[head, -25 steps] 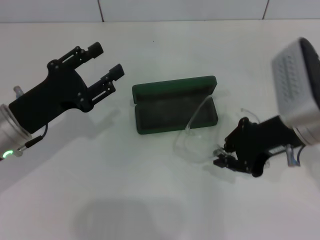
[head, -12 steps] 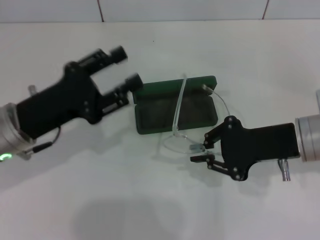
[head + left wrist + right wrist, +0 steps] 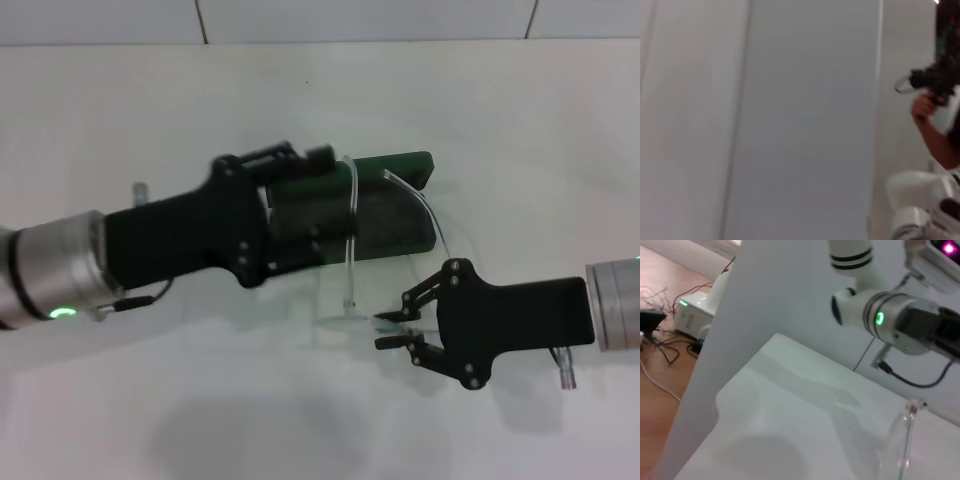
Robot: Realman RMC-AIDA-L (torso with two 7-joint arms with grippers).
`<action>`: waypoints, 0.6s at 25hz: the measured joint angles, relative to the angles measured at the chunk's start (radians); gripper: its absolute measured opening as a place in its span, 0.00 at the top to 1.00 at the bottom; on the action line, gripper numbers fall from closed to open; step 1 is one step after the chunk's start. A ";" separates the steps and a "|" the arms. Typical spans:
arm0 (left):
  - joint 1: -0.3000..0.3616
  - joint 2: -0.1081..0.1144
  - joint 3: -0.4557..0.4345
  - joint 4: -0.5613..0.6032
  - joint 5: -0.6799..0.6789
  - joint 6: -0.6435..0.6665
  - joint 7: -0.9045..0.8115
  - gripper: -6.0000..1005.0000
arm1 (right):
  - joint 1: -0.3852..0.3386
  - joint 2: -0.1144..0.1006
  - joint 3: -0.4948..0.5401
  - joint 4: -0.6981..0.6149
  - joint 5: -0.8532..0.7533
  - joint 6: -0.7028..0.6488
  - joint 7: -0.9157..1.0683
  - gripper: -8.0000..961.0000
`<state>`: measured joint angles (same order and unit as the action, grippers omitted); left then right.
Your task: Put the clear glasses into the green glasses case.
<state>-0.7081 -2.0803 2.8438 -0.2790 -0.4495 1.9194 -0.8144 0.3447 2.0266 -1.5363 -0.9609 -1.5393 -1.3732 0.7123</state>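
The green glasses case (image 3: 396,214) lies open on the white table, lid toward the far side. My left gripper (image 3: 318,205) is over the case's left end, open, with one finger at the far edge and one at the near edge. The clear glasses (image 3: 351,232) have their lenses in front of the case, with one temple arm over its middle and the other curving over its right part. My right gripper (image 3: 386,329), in front of the case, is shut on the glasses' near end. The right wrist view shows the clear lens (image 3: 901,442) close up and the left arm (image 3: 880,315) beyond it.
The white table (image 3: 200,400) stretches on all sides of the case, with a tiled wall edge at the back. The left wrist view shows only a pale wall and a person (image 3: 932,115) far off.
My left gripper moved right, from beside the case to over its left end. The right gripper shifted left and nearer, turning the glasses more upright in front of the case.
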 joint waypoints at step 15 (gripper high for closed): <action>-0.077 -0.004 0.000 0.029 0.163 -0.073 -0.019 0.34 | -0.004 -0.002 -0.001 0.135 0.182 -0.040 -0.345 0.85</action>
<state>-0.7846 -2.0843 2.8440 -0.2498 -0.2866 1.8468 -0.8331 0.3405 2.0245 -1.5373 -0.8258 -1.3576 -1.4128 0.3671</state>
